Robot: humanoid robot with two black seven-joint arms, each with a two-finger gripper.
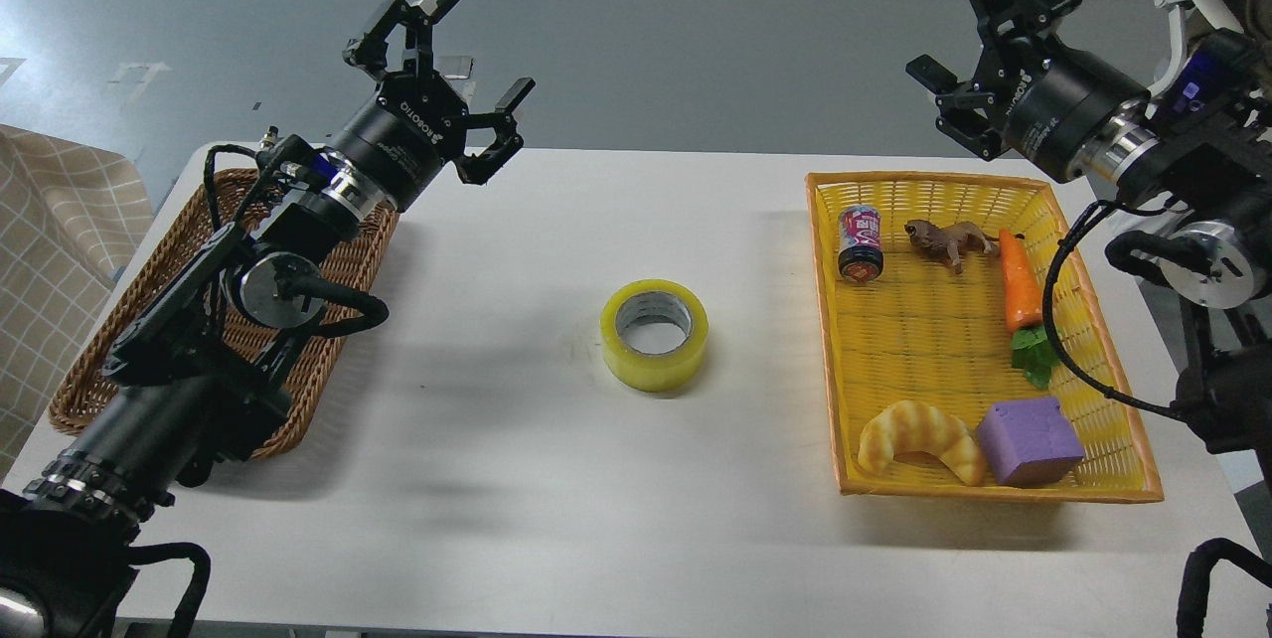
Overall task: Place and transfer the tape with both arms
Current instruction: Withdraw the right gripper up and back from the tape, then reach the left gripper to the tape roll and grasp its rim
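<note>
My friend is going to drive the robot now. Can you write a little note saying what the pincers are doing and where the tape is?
Left pincer: open, empty, raised over the table's far edge beside the brown wicker basket.
Right pincer: open, empty, raised beyond the far right corner of the yellow plastic basket.
The wide roll of translucent yellow tape lies flat, hole up, on the white table, between the two baskets, touching neither.
Done: the tape is out on the table.
Left: no pincer holds it yet, so the grasp and the transfer between the arms likely still remain.

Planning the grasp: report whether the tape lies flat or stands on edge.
Flat: the tape rests on the table, core hole facing up.
</note>
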